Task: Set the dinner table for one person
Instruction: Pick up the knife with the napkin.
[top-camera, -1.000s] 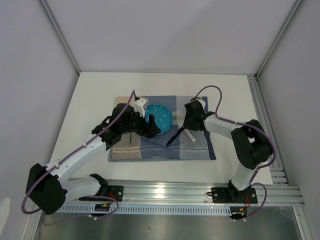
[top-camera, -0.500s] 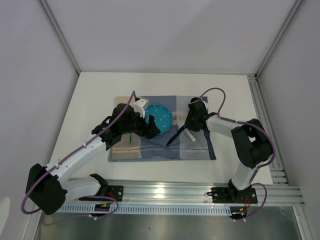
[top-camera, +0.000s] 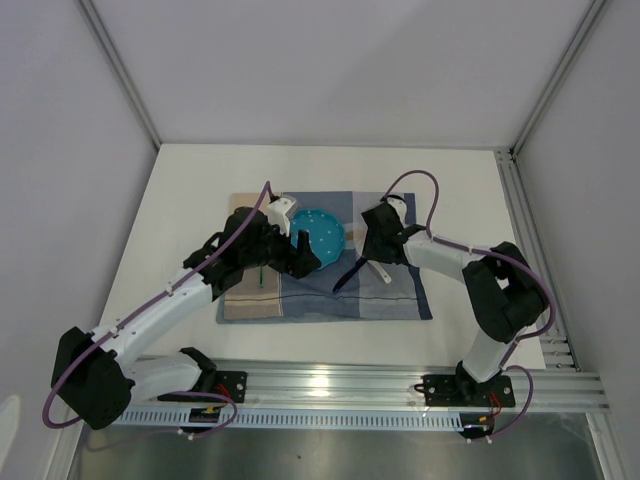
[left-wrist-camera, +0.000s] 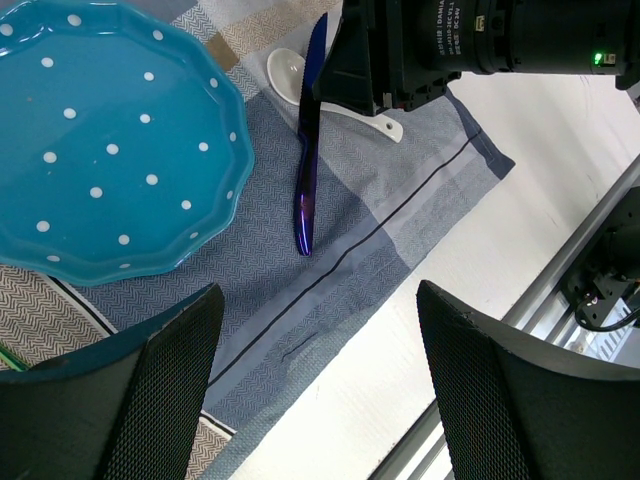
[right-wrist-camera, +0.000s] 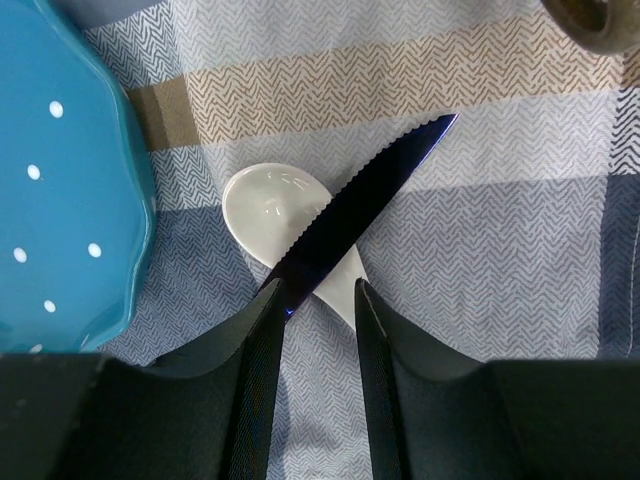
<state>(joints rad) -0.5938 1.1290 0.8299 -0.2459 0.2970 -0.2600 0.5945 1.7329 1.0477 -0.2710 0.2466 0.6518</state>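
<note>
On the white dinner table (top-camera: 190, 200) lies a blue-and-beige checked placemat (top-camera: 400, 300). A teal dotted plate (top-camera: 320, 230) sits on its middle. To the plate's right a dark blue serrated knife (right-wrist-camera: 370, 200) lies across a white spoon (right-wrist-camera: 262, 212). My right gripper (right-wrist-camera: 318, 292) hovers low over their crossing, partly open; the knife runs under its left finger and parts of knife and spoon show in the gap. My left gripper (left-wrist-camera: 318, 298) stands wide open beside the plate (left-wrist-camera: 100, 140), over the placemat, with nothing between its fingers.
A thin green utensil (top-camera: 260, 273) lies on the placemat's left part, under the left arm. Silver rails run along the table's near edge (top-camera: 400, 385) and right side (top-camera: 525, 230). White walls close in the back and sides.
The right wrist swung slightly to the right and back to the left over the knife and spoon. Knife, spoon, plate and left arm have not moved.
</note>
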